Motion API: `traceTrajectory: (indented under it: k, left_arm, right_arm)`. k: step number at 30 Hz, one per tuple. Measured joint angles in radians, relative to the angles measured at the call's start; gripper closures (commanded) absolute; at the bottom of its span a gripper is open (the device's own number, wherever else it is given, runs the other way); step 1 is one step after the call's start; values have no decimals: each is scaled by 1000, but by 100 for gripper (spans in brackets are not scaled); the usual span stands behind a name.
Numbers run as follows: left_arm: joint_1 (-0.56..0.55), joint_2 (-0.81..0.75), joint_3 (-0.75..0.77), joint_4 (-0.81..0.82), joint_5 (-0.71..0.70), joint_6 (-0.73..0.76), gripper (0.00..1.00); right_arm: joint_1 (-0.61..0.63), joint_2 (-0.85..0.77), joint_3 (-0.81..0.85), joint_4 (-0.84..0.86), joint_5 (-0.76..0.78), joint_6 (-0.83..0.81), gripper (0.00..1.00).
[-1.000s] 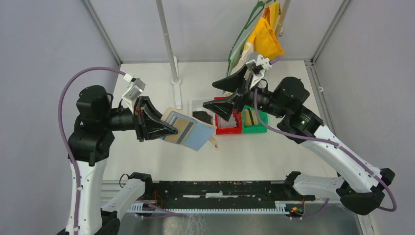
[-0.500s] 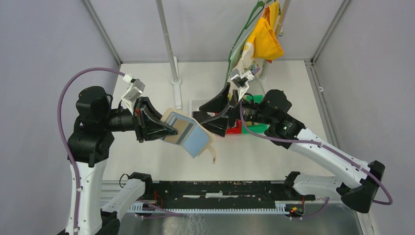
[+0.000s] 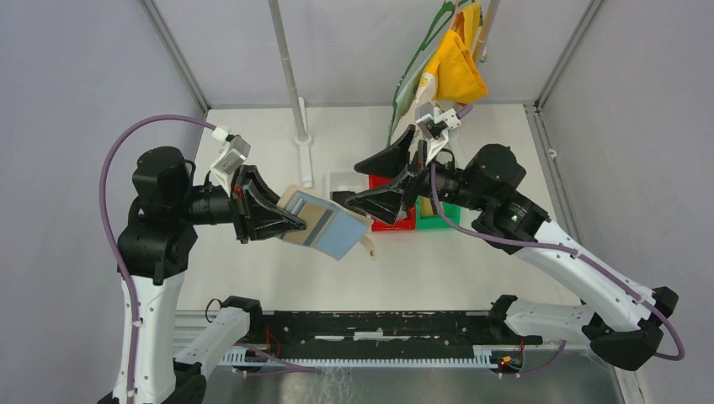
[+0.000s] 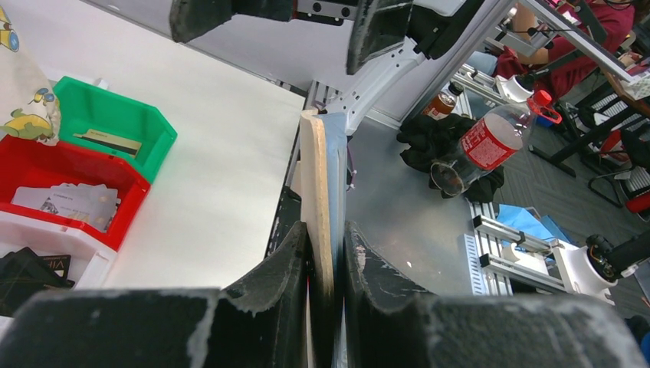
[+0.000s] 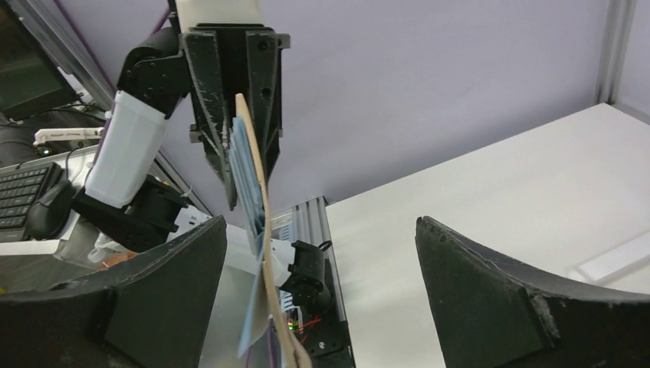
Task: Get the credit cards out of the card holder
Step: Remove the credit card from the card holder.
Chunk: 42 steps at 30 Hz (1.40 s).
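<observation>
Card holder: tan, pale blue-grey panel facing up, held tilted above the worktop. A small tan strap tab hangs off its lower right corner. Whether any cards sit inside it, cannot tell.

Left gripper: jaws clamped on the holder's left edge. The left wrist view shows the holder edge-on, pinched between both fingers.

Right gripper: jaws spread wide, holding nothing, with the holder's right edge between them but not gripped.

Red bin: pale credit cards lying loose inside.

Green bin, against the red one: one flat tan-yellow item.

White tray, on the red bin's other side: black objects.
</observation>
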Motion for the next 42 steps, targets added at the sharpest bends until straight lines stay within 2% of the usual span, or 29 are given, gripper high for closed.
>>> traceTrajectory:
  k: [8, 15, 17, 19, 21, 23, 25, 28, 31, 32, 36, 42]
  left_arm:
    - [0, 2, 0, 0, -6, 0, 98]
    - [0, 3, 0, 0, -20, 0, 98]
    - [0, 4, 1, 0, -23, 0, 98]
    - [0, 6, 2, -1, -24, 0, 98]
    - [0, 8, 4, -1, -24, 0, 98]
    - [0, 11, 4, -1, -25, 0, 98]
    - [0, 14, 5, -1, -25, 0, 97]
    - [0, 18, 5, -3, -28, 0, 81]
    - [0, 21, 5, -3, -29, 0, 57]
    - [0, 20, 5, -3, -29, 0, 52]
    - [0, 20, 5, -3, -26, 1, 48]
    - [0, 18, 5, -3, -26, 1, 51]
  right_arm:
    - [11, -13, -82, 93, -68, 77, 2]
    - [57, 22, -92, 106, -108, 93, 24]
    - [63, 30, -92, 106, -117, 92, 32]
    - [65, 36, -92, 108, -126, 89, 45]
    - [66, 41, -92, 109, -129, 82, 66]
    - [67, 47, -92, 113, -133, 77, 80]
    - [70, 55, -92, 117, -134, 78, 89]
    - [71, 60, -97, 131, -134, 84, 95]
    - [71, 59, -115, 171, -132, 97, 100]
    - [71, 58, -122, 182, -129, 103, 100]
    - [72, 58, -135, 191, -110, 123, 100]
    - [72, 58, -135, 186, -89, 144, 100]
